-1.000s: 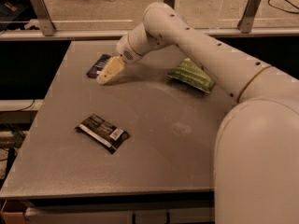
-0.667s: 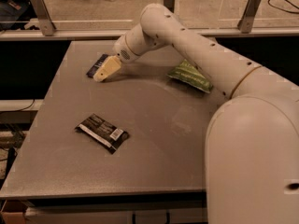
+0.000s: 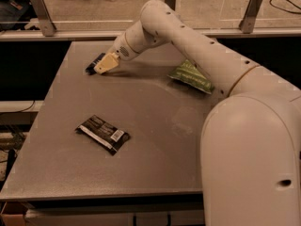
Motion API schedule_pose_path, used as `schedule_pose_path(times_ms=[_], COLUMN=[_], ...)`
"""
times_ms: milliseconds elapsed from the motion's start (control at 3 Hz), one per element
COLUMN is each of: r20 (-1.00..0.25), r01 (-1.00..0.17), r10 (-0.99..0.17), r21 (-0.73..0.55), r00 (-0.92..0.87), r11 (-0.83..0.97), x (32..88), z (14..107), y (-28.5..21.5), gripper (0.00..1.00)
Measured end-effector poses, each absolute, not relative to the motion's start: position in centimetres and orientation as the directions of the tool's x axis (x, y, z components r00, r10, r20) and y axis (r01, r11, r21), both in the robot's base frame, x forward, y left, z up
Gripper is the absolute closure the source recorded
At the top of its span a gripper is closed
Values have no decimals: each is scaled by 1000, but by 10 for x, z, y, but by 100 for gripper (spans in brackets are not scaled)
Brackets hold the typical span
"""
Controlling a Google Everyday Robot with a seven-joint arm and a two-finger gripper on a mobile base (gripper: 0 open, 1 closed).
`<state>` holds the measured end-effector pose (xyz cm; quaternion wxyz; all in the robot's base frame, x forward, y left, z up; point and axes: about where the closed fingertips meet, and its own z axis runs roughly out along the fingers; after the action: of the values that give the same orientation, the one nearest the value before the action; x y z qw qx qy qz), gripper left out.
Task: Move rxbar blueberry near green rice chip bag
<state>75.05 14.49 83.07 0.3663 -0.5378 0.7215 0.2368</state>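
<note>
The rxbar blueberry (image 3: pixel 94 63) is a small dark navy wrapper lying at the far left of the grey table (image 3: pixel 150 173), partly hidden by my gripper. My gripper (image 3: pixel 102 68), with pale yellow fingers, is down over the bar's right end. The green rice chip bag (image 3: pixel 190 76) lies at the far right of the table, partly hidden behind my white arm, well apart from the bar.
A longer black-brown wrapper with a white barcode patch (image 3: pixel 102 133) lies front left. My arm's large white body (image 3: pixel 249 164) fills the right foreground. A glass barrier with metal posts (image 3: pixel 41 13) runs behind the table's far edge.
My gripper has shifted slightly left and down onto the blue bar. The bar has shifted slightly left and back; the green bag and the black-brown wrapper have not moved.
</note>
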Motion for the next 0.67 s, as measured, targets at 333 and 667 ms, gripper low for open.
schedule_pose_path(times_ms=[333, 667], r20=[-780, -756], r01=[-947, -941], r10=[-605, -643], r21=[-54, -118], r00=[-158, -123], r11=[318, 319], x=[747, 744], z=[835, 855], y=[140, 128], gripper=[86, 100])
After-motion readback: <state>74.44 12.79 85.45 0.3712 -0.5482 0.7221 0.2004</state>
